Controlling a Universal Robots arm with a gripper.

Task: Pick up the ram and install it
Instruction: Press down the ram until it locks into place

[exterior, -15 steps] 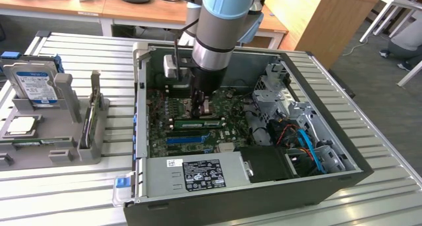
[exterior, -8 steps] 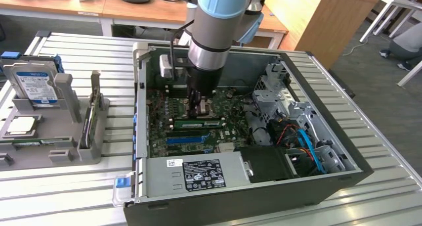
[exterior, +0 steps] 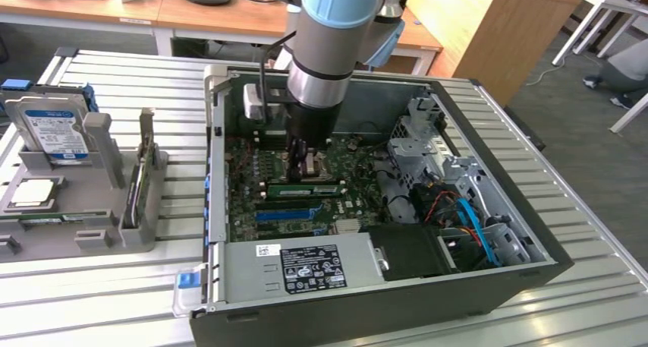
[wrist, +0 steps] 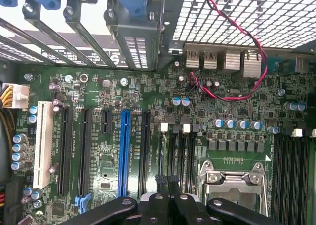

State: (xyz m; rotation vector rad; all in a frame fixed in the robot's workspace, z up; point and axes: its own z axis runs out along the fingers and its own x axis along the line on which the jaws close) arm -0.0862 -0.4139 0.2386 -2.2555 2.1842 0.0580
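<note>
I had the fingers point(exterior: 300, 165) brought down inside the open computer case point(exterior: 526, 248), pressed together with nothing visible between them; in the wrist view the two black tips point(wrist: 167, 181) met just above the memory slots point(wrist: 177, 151). The ram point(exterior: 306, 188) lay seated flat in its slot on the motherboard point(wrist: 98, 87), right below the fingers and a little toward the case's power supply point(exterior: 303, 267). I judged the closed fingers were being used as a blunt pusher, since a stick already in its slot needs downward pressure, not a pinch. I could not tell whether they were touching the stick's top edge.

The processor socket point(wrist: 232, 185) sat just beside the fingers, so the arm had to stay upright and narrow to clear it. Well away from the fingers, out on the surface point(exterior: 121, 286), a grey parts holder point(exterior: 102, 233) kept the hard drive point(exterior: 56, 134) upright and the square processor chip point(exterior: 36, 191) flat, each in its own recess, presumably so every part could be reached from above.
</note>
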